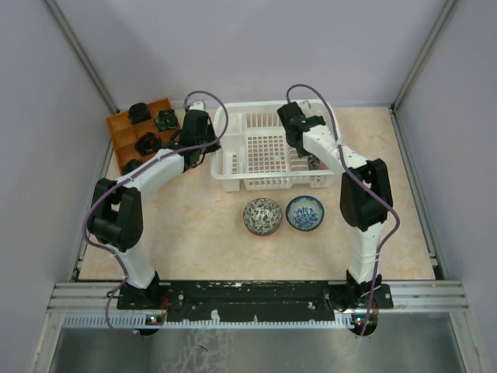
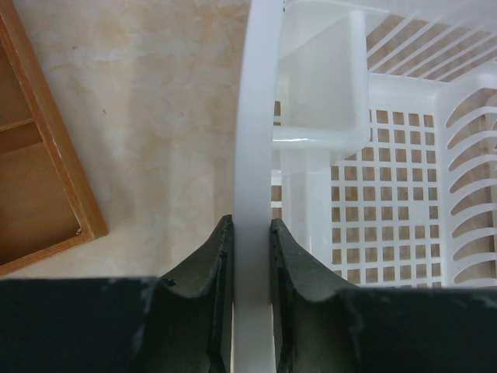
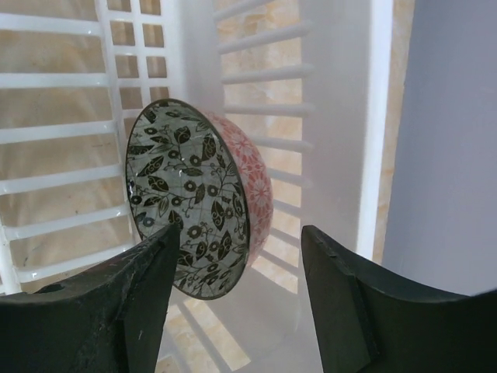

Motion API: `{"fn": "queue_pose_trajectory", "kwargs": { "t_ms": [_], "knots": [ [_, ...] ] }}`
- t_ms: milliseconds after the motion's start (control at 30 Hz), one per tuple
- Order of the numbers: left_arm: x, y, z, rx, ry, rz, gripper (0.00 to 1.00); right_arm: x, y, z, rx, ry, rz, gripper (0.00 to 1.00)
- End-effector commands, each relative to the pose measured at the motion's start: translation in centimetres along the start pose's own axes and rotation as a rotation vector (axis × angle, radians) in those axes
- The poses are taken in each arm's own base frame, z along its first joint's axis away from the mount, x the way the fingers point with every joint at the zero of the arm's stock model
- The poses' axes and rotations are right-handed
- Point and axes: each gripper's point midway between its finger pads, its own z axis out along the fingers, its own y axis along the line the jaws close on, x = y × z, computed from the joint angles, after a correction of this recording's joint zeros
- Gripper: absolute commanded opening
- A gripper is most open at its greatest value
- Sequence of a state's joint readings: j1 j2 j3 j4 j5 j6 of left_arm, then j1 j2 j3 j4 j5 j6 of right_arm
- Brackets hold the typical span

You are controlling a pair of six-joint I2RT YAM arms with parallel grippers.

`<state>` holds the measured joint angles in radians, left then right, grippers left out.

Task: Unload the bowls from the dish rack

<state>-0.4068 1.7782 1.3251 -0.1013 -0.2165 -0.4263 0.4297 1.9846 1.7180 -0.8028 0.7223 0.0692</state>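
Pincers: left pincer [image 2: 252, 233] clamped shut on dish rack [image 2: 255, 116] rim; right pincer [image 3: 239, 233] partly open astride leaf-patterned bowl [image 3: 186, 194], on edge in rack, mouth toward one finger; contact unclear.

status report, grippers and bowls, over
left gripper shut on dish rack rim. right gripper open around patterned bowl, on edge in rack. grey bowl, blue bowl out on table. nothing seen blocking.

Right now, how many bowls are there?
3: dark patterned bowl and blue-speckled bowl on the table; leaf-patterned bowl standing in the white plastic rack. Others may hide.
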Motion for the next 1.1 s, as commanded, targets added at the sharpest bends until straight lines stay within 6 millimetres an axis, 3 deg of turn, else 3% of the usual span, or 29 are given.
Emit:
{"fn": "queue_pose_trajectory", "kwargs": {
  "t_ms": [0,167,333,700,833,967,1067],
  "knots": [
    [0.7,0.9,-0.6,-0.017,0.029,0.017,0.0,-0.4,-0.9,-0.1,0.062,-0.002,-0.01,0.63],
    [0.6,0.7,-0.6,-0.009,0.03,0.015,0.0,-0.3,-1.0,0.0,0.08,0.001,-0.011,0.56],
    [0.8,0.7,-0.5,-0.009,0.033,0.014,0.0,-0.2,-1.0,0.6,0.11,0.016,-0.03,0.39],
    [1.0,0.8,-0.4,-0.009,0.037,0.012,0.0,-0.2,-1.6,1.2,0.187,0.025,-0.044,0.28],
    [1.3,0.9,-0.2,-0.01,0.041,0.012,0.0,-0.1,-1.8,1.3,0.206,0.03,-0.05,0.18],
    [1.3,0.8,-0.1,-0.008,0.04,0.01,0.0,0.1,-2.2,1.3,0.236,0.037,-0.059,0.0],
    [1.3,0.7,-0.1,-0.005,0.04,0.008,0.0,0.1,-2.6,1.2,0.259,0.035,-0.062,0.0]
  ]
}}
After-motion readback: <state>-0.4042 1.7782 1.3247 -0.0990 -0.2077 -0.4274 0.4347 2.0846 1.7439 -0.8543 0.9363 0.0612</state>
